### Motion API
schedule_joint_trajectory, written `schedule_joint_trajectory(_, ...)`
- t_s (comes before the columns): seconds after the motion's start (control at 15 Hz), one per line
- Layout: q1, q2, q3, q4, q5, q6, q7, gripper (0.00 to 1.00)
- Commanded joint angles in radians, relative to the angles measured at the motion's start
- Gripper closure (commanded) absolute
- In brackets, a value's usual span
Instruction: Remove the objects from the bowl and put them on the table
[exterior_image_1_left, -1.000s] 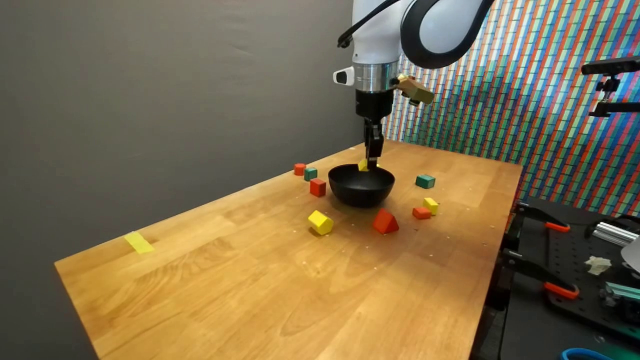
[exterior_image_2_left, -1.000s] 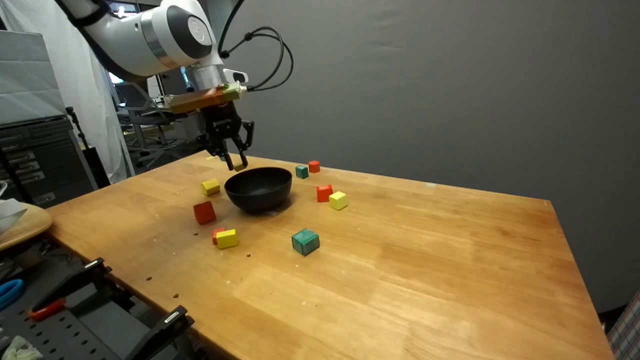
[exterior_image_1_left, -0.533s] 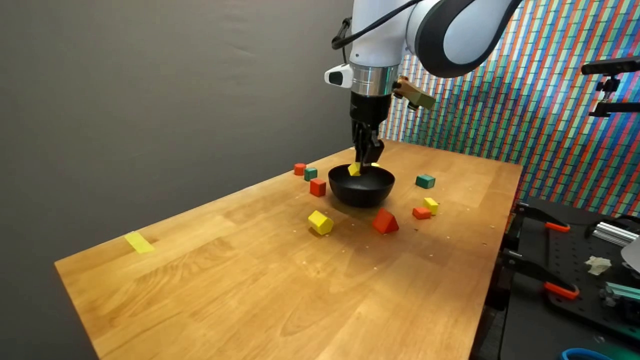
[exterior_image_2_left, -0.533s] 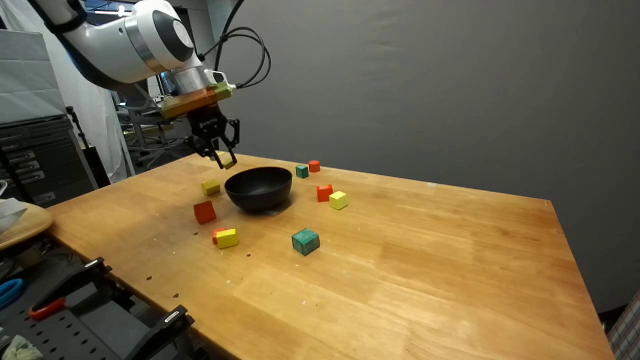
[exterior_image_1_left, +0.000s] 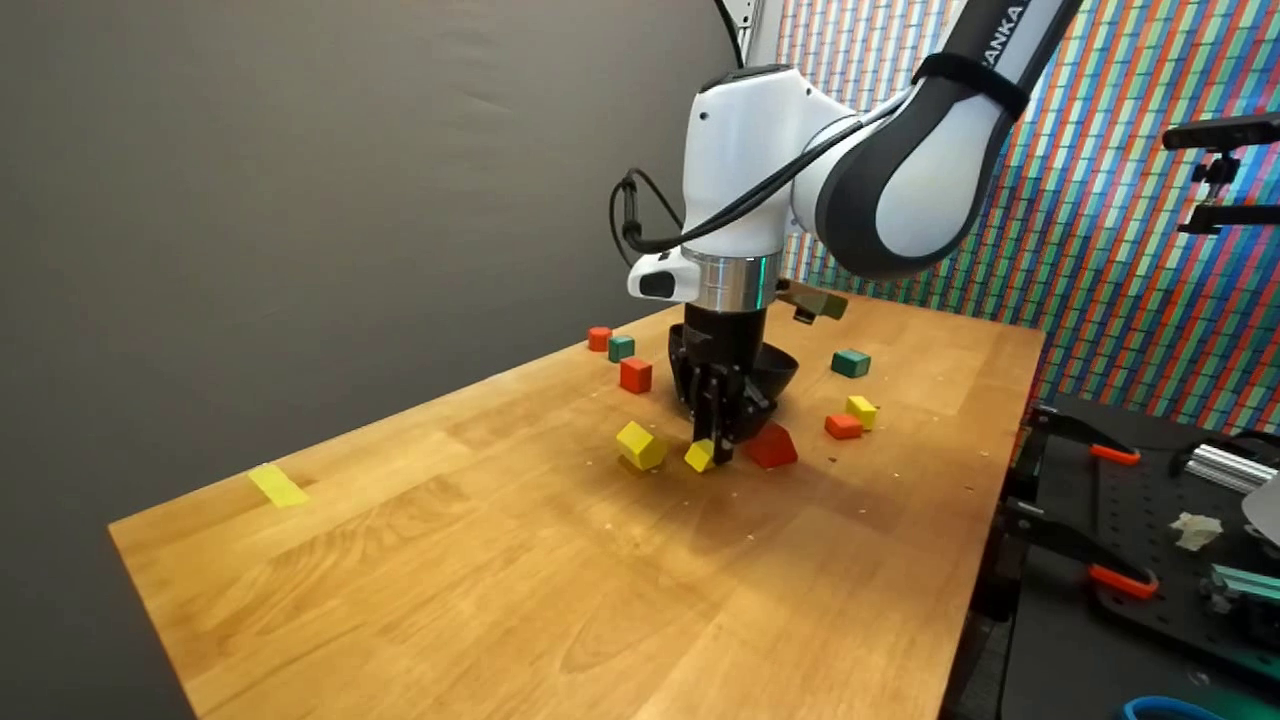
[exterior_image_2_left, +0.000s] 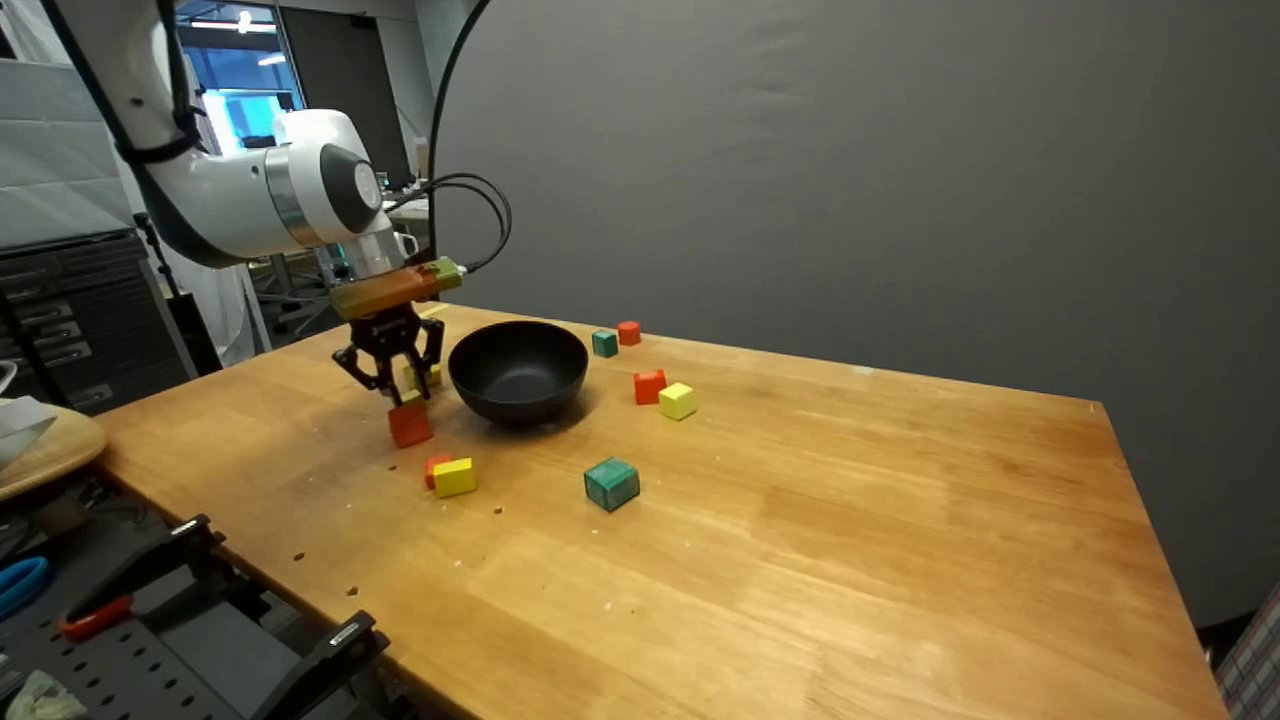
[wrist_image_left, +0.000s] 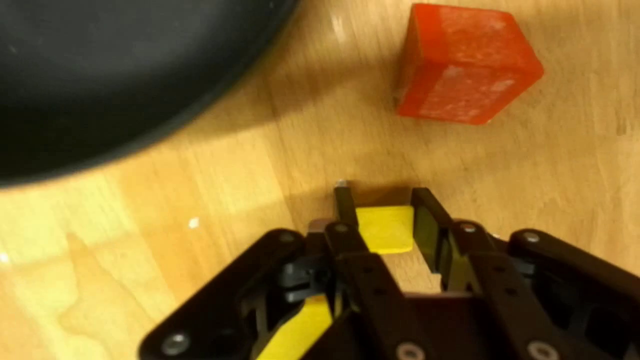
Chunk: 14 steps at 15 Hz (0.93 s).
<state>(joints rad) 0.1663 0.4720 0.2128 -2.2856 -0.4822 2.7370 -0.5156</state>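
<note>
The robot's gripper (wrist_image_left: 384, 210) is low over the tabletop (exterior_image_1_left: 560, 570), its 2 fingers (wrist_image_left: 346, 206) clamped on a small yellow block (exterior_image_1_left: 699, 456); whether that block touches the tabletop I cannot tell from here. The black bowl (exterior_image_2_left: 515, 365) sits just beside it, between the edge along the grey wall (exterior_image_1_left: 350, 250) and the long edge across from it, where the clamps (exterior_image_1_left: 1122, 581) are. A red wedge (wrist_image_left: 467, 65) lies near the bowl, towards the clamp-side edge. Another yellow block (exterior_image_1_left: 642, 445) lies near the fingers, closer to the wall-side edge. On the bowl's clamp side, a red piece (exterior_image_1_left: 842, 427) and a yellow piece (exterior_image_1_left: 862, 411) lie close together, with a green block (exterior_image_2_left: 612, 484) apart from them. On its wall side, in an exterior view, a red cube (exterior_image_2_left: 649, 386) and a yellow cube (exterior_image_2_left: 677, 401) are just beside each other; closer to that edge sit a green cube (exterior_image_2_left: 604, 343) and a red stub (exterior_image_2_left: 628, 333), also side by side. A flat strip of yellow tape (exterior_image_1_left: 278, 486) lies at the wall-side edge, near the corner. In an exterior view the white arm (exterior_image_1_left: 740, 170) and gripper hide part of the bowl; whether it stands quite level I cannot tell.
</note>
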Motion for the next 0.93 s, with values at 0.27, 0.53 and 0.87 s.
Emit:
schedule_joint_trajectory(0.27,-0.019,0.044,0.072,0.026,0.025,0.005,-0.222,0.42)
schedule_joint_trajectory(0.53,0.022,0.013,0.087,0.031,0.035,-0.093,-0.219,0.18)
schedule_joint_trajectory(0.87,0.067,-0.128,0.136,0.015,0.115,-0.259,-0.167,0.00)
